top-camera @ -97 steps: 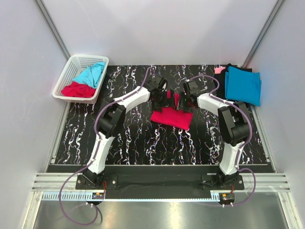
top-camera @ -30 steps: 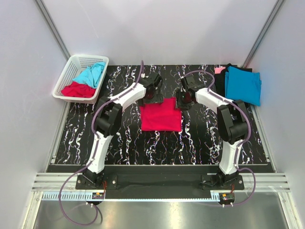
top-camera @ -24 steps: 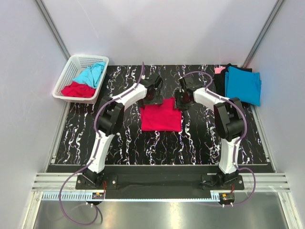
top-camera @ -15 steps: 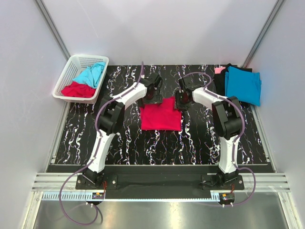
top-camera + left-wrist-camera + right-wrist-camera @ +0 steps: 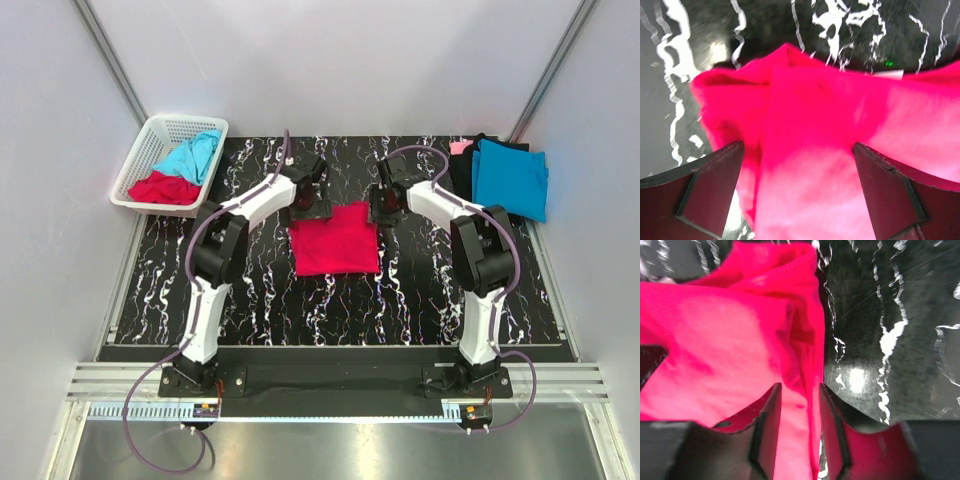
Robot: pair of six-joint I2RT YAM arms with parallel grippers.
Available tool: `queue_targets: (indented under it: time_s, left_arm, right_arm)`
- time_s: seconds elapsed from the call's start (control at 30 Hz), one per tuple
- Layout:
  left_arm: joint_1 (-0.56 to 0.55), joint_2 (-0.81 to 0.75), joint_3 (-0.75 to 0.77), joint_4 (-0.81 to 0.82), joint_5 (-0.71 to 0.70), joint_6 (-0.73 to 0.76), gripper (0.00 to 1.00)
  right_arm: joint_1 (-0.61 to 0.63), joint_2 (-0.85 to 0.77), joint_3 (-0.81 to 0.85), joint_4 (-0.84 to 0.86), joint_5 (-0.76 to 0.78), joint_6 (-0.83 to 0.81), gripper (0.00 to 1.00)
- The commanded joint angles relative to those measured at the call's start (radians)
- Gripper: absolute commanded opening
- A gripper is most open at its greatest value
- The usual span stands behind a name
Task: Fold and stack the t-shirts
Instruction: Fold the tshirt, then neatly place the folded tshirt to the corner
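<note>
White walls enclosed the black marbled tabletop. A folded red t-shirt lay at centre. At two o'clock, a turquoise t-shirt mostly hid others beneath. The left claw, released wide, straddled the red t-shirt's eleven-o'clock corner. The right claw bracketed a cloth ridge, its grip unclear.

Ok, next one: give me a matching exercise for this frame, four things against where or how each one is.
Things:
1. red t-shirt
2. white basket
3. folded turquoise t-shirt
4. left pincer

Places or states:
A. topmost at the far right corner of the black mat
B. wide open, over the red shirt's far left corner
C. lying flat in the middle of the mat
D. beside the mat's far left corner

Pairs: 1-C, 2-D, 3-A, 4-B.
</note>
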Motion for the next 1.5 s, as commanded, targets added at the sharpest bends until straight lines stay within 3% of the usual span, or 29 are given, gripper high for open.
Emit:
queue_targets:
  time_s: [0.0,0.2,0.4,0.57,0.73,0.93,1.2,1.23,1.3,1.33,1.37,1.47]
  left_arm:
    - [0.007,-0.134,-0.034,0.044,0.024,0.034,0.99]
    - [0.007,-0.206,-0.086,0.075,0.028,0.058,0.99]
    - [0.02,-0.265,-0.164,0.099,0.011,0.042,0.99]
    - [0.085,-0.373,-0.359,0.212,0.102,0.02,0.99]
    - [0.135,-0.453,-0.461,0.295,0.204,0.014,0.99]
    - [0.16,-0.493,-0.51,0.305,0.226,0.016,0.99]
    - [0.192,-0.525,-0.556,0.325,0.234,-0.007,0.99]
    - [0.197,-0.529,-0.559,0.326,0.235,-0.009,0.99]
    - [0.205,-0.536,-0.568,0.329,0.246,-0.017,0.99]
    - [0.206,-0.54,-0.577,0.332,0.254,-0.017,0.99]
    - [0.211,-0.542,-0.577,0.335,0.258,-0.017,0.99]
    - [0.217,-0.548,-0.586,0.335,0.258,-0.017,0.99]
  right_arm:
    - [-0.004,-0.107,0.009,-0.003,0.039,-0.018,0.44]
    - [-0.005,-0.148,-0.056,0.035,0.006,-0.092,0.79]
    - [-0.023,-0.142,-0.119,0.093,-0.05,-0.086,0.81]
    - [-0.077,-0.168,-0.243,0.251,-0.199,-0.06,0.81]
    - [-0.142,-0.167,-0.37,0.435,-0.393,-0.02,0.78]
    - [-0.162,-0.078,-0.426,0.606,-0.605,0.086,0.71]
    - [-0.162,-0.05,-0.458,0.642,-0.636,0.112,0.65]
    - [-0.162,-0.053,-0.458,0.641,-0.641,0.113,0.56]
    - [-0.162,-0.052,-0.453,0.624,-0.632,0.113,0.29]
    - [-0.162,-0.042,-0.449,0.616,-0.645,0.109,0.22]
    - [-0.162,-0.036,-0.441,0.606,-0.655,0.104,0.18]
    - [-0.162,-0.024,-0.429,0.581,-0.666,0.092,0.21]
